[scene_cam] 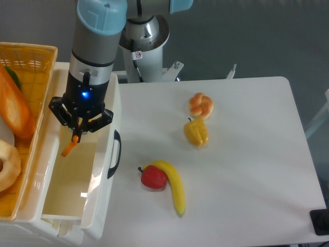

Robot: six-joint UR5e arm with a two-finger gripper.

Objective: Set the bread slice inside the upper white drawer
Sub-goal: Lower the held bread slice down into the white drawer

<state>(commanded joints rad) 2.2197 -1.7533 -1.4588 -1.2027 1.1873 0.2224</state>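
The bread slice (69, 146) shows edge-on as a thin orange sliver, hanging tilted from my gripper (76, 137), which is shut on its upper end. Both are inside the open upper white drawer (103, 175), near its back end, with the slice's lower tip pointing down-left above the drawer floor. The drawer's black curved handle (114, 154) faces right toward the table. I cannot tell whether the slice touches the drawer floor.
A woven yellow basket (28, 67) at the left holds a long baguette (15, 108) and other bread. On the table lie a knotted bun (201, 105), a yellow pepper (196, 132), a red fruit (153, 177) and a banana (174, 185).
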